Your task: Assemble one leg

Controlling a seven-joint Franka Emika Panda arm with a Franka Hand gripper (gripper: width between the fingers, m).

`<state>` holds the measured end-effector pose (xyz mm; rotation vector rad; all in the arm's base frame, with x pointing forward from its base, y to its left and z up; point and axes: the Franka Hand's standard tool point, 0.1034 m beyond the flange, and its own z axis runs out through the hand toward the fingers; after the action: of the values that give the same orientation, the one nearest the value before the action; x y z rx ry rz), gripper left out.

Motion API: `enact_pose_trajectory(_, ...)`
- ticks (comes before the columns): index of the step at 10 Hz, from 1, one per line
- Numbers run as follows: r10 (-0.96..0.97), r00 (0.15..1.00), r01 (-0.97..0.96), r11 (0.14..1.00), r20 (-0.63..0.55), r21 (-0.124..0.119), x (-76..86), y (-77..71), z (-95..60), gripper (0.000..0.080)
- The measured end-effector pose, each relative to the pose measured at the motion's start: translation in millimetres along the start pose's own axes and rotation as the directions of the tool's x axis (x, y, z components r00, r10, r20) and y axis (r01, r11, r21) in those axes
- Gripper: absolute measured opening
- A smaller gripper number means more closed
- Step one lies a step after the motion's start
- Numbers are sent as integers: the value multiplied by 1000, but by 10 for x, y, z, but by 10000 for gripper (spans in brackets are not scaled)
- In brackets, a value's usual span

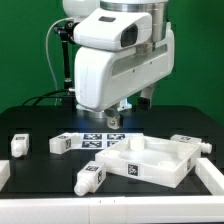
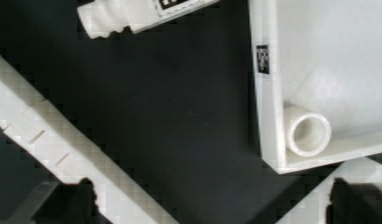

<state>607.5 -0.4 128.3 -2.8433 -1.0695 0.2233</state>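
Several small white legs with tag marks lie on the black table: one at the exterior view's left (image 1: 19, 145), one beside it (image 1: 62, 143), one in front (image 1: 92, 179), one at the right (image 1: 188, 143). The large white tray-like panel (image 1: 150, 160) lies right of centre. My gripper (image 1: 115, 120) hovers above the table in front of the panel, open and empty. In the wrist view the gripper (image 2: 209, 205) has dark fingertips (image 2: 63, 200) far apart with black table and white frame strips between them. A leg (image 2: 143, 12) and the panel (image 2: 321, 70) with a round socket (image 2: 307, 132) show there.
The marker board (image 1: 95, 138) lies on the table behind the panel. White frame pieces sit at the exterior view's left edge (image 1: 3, 175) and front right (image 1: 210, 180). A long white strip (image 2: 37, 120) crosses the wrist view.
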Motion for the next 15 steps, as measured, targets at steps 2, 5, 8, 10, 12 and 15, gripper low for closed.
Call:
enact_pose_trajectory(2,375,926,-372,926,-41,59,-234,122,258,650)
enact_pose_trajectory(5,578,815,-574,813,-26,94,-287,184,327,650)
enact_pose_trajectory(8,742,671,-738,667,-1,100,-297,183,379,650)
enact_pose_trajectory(10,873,488,-870,485,14,83,-489,350,723,650)
enact_pose_trajectory(12,891,454,-887,452,1,89,-485,367,799,650)
enact_pose_trajectory(15,889,458,-885,456,-1,89,-492,376,826,650)
